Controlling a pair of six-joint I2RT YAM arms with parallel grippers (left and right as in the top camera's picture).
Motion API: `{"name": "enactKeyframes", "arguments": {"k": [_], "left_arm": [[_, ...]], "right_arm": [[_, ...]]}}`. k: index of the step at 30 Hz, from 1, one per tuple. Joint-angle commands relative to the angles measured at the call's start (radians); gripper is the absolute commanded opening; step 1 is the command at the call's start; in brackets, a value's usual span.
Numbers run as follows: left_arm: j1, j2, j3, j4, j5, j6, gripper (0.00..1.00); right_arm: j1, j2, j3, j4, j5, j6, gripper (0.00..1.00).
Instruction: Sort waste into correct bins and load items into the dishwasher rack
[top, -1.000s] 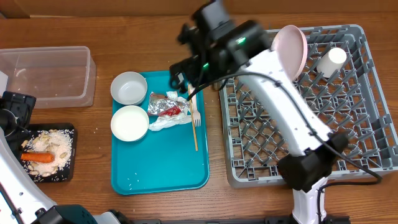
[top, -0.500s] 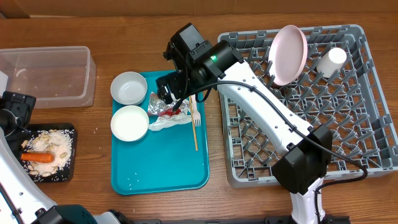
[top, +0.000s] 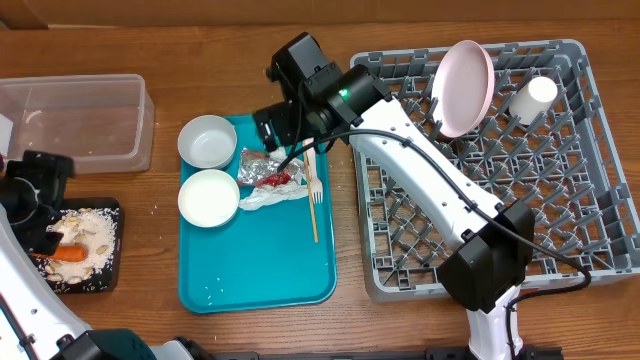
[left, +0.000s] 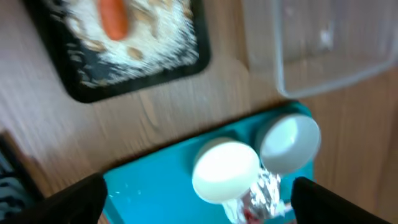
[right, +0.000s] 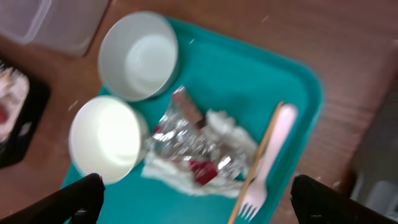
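Note:
Two small white bowls (top: 207, 141) (top: 209, 197), a foil wrapper (top: 268, 170), a white napkin (top: 272, 195) and a pale pink fork (top: 312, 178) lie on the teal tray (top: 260, 260). My right gripper (top: 283, 130) hovers open and empty above the wrapper (right: 193, 146) and fork (right: 264, 168). The plate (top: 467, 87) and the cup (top: 530, 97) stand in the grey rack (top: 500, 210). A carrot (top: 62, 254) and rice lie in the black tray (top: 100, 285). My left gripper (top: 40, 195) is open and empty above that tray. The clear tub (top: 75, 120) stands at the far left.
A thin wooden stick (top: 313, 210) lies beside the fork on the teal tray. A few crumbs lie near the teal tray's front left. The left wrist view shows the black tray (left: 93, 93), the tub (left: 323, 43) and both bowls (left: 225, 171).
My right gripper has moved a little lower above the wrapper on the teal tray. My left gripper has shifted slightly right, over the black tray.

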Motion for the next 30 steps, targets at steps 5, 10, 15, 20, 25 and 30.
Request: {"name": "enactKeyframes", "arguments": {"k": [5, 10, 15, 20, 25, 30], "left_arm": [[-0.183, 0.006, 0.007, -0.003, 0.121, 0.309, 0.83], [-0.392, 0.006, -0.022, 0.057, 0.024, 0.273, 1.0], [-0.528, 0.008, -0.025, 0.12, -0.123, 0.275, 1.0], [-0.579, 0.016, -0.032, 0.115, -0.133, 0.301, 0.99], [-0.614, 0.029, -0.132, 0.126, -0.071, 0.354, 0.91], [-0.674, 0.049, -0.295, 0.214, -0.053, 0.368, 0.94]], "right_arm": [[-0.094, -0.006, 0.002, 0.072, 0.126, 0.005, 1.0], [-0.191, -0.006, 0.002, 0.076, 0.126, 0.005, 1.0], [-0.255, -0.006, 0.002, 0.064, 0.122, 0.005, 1.0], [-0.277, -0.006, 0.002, 0.027, 0.122, 0.005, 1.0], [-0.278, -0.006, 0.002, 0.027, 0.122, 0.005, 1.0], [-0.278, -0.006, 0.002, 0.027, 0.122, 0.005, 1.0]]}}
